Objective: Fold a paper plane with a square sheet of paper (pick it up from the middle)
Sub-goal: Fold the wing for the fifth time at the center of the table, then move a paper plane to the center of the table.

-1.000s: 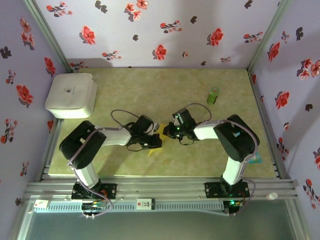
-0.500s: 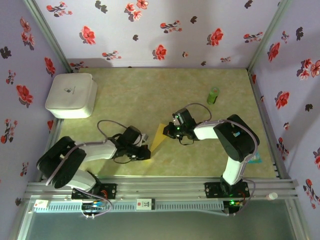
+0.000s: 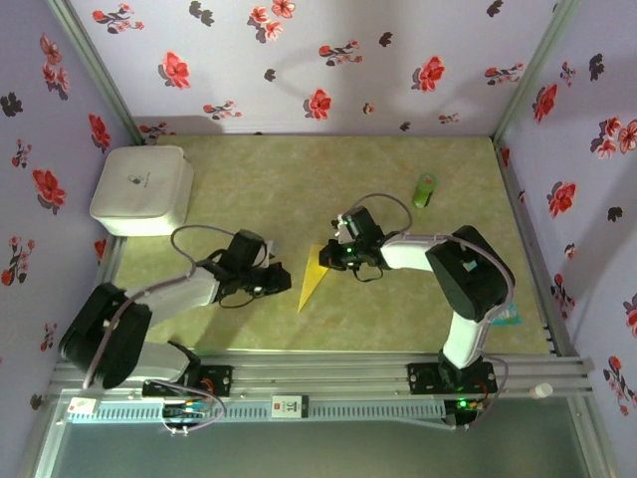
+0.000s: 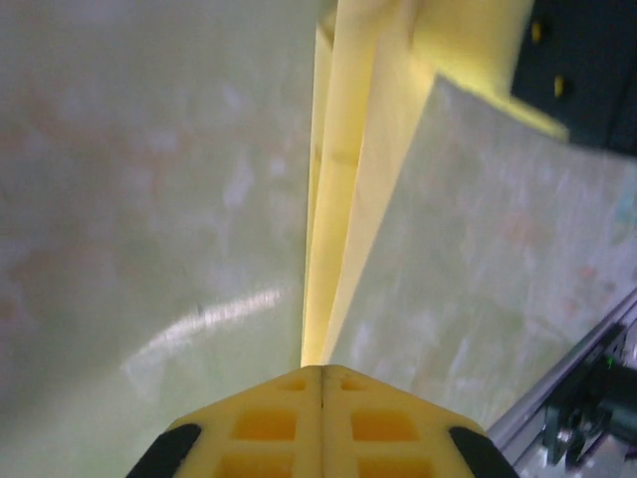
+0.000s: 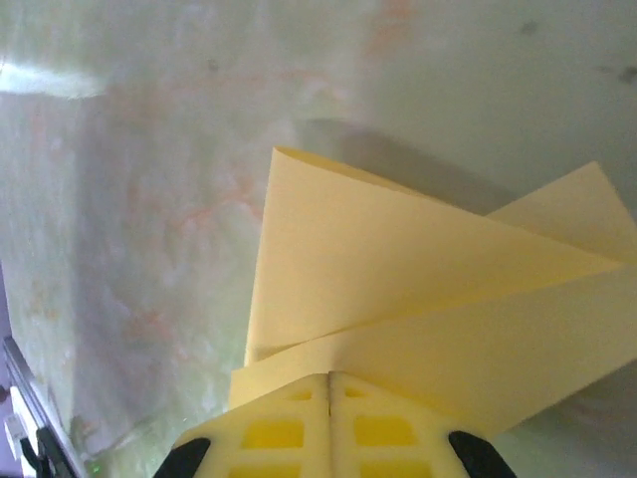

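Clamping the wide end of the yellow paper plane (image 3: 313, 277), the right end effector (image 3: 329, 259) sat closed on it, well to the right of the white box (image 3: 144, 189). The plane lay low over the surface (image 3: 299, 169). Closer to the box, the left end effector (image 3: 287, 283) had its pads pressed together; it was clear of the paper.

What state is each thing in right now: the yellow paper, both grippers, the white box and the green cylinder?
bright yellow folded paper plane: creased into a slim dart, held at its wide end.
right gripper: shut on that wide end.
left gripper: shut, left of the paper, clear of the pointed tip.
white rounded box: closed, untouched.
small green cylinder: untouched, apart from both arms.
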Controlling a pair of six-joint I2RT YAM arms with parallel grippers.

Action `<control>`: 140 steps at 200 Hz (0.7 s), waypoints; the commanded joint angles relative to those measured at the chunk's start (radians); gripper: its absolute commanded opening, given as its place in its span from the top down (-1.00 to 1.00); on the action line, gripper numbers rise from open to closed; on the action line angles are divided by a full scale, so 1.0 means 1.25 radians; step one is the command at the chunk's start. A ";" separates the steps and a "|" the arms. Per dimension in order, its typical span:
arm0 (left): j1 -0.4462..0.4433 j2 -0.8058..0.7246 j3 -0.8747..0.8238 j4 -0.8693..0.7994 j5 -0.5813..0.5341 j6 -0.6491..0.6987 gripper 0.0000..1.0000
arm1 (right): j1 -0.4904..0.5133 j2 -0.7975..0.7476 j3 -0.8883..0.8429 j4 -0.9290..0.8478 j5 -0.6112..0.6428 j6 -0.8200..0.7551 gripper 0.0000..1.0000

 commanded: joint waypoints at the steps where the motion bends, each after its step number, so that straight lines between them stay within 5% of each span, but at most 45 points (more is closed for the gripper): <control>1: 0.013 0.079 0.066 -0.017 0.012 0.036 0.75 | 0.006 -0.089 -0.016 -0.043 0.035 -0.036 0.90; 69: 0.013 0.210 0.124 0.020 0.071 0.053 0.63 | 0.007 -0.220 -0.203 0.103 0.097 0.107 0.85; 140: 0.013 0.247 0.119 0.072 0.126 0.056 0.56 | 0.010 -0.197 -0.211 0.122 0.098 0.121 0.83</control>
